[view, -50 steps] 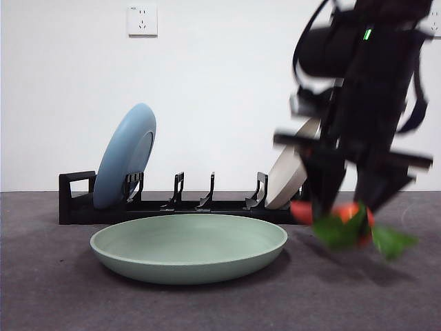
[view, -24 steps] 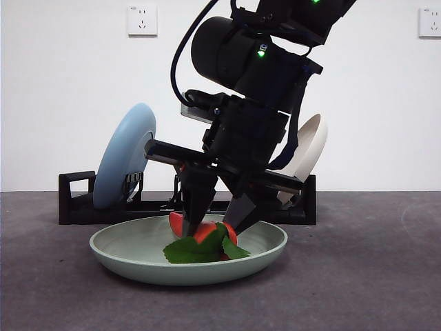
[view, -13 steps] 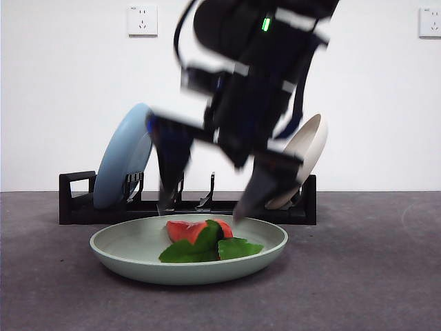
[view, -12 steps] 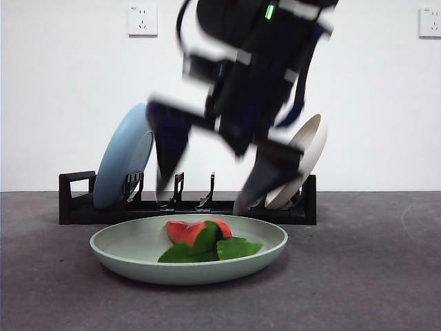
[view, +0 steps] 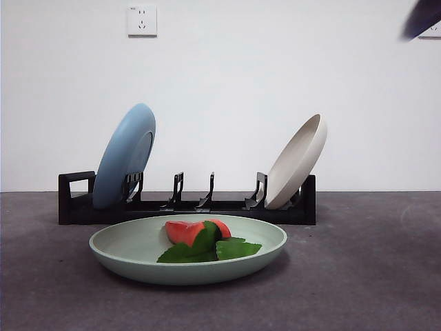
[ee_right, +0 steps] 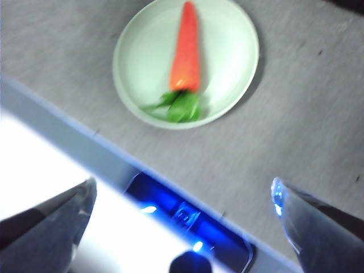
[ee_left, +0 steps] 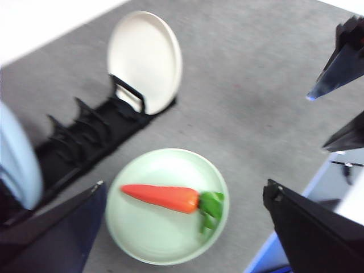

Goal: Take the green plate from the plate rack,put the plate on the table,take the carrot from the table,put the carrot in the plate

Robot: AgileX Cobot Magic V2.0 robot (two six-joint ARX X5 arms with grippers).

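The arm that hung over the green plate (view: 188, 258) has gone up and away; the plate sits on the table (view: 358, 276) before the rack (view: 186, 205), the carrot (view: 196, 233) lies inside it; both grippers' jaws spread, empty; task looks finished.

The front camera sits low, near worktop (view: 386, 289) level, looking straight across at the white wall; the plate (view: 131, 258) stands close and large, the rack (view: 76, 207) just behind it. Both wrist cameras look down from high above, jaws at the bottom edge. All three views share the plate and carrot (view: 186, 231); the left wrist view also takes in the rack.
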